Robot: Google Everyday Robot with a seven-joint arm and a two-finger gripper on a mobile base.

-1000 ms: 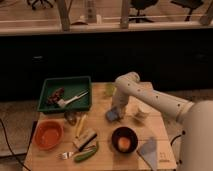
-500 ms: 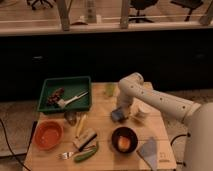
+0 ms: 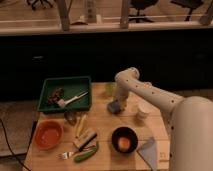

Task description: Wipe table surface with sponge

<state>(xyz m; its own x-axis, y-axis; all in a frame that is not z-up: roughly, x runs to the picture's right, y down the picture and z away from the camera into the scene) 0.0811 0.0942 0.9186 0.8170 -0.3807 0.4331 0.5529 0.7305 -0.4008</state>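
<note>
The sponge is a small blue-grey block resting on the light tan wooden table surface, right of centre towards the back. My gripper points down from the white arm and sits right on top of the sponge, shut on it and pressing it to the wood. The arm bends at an elbow above the table's back edge.
A green tray with utensils is at the back left. An orange bowl, a beige block, a dark bowl, a grey-blue cloth and a white cup surround the sponge's spot.
The gripper and the sponge have slid together across the tabletop, first a little right, then back left and towards the far edge. Other objects have not moved.
</note>
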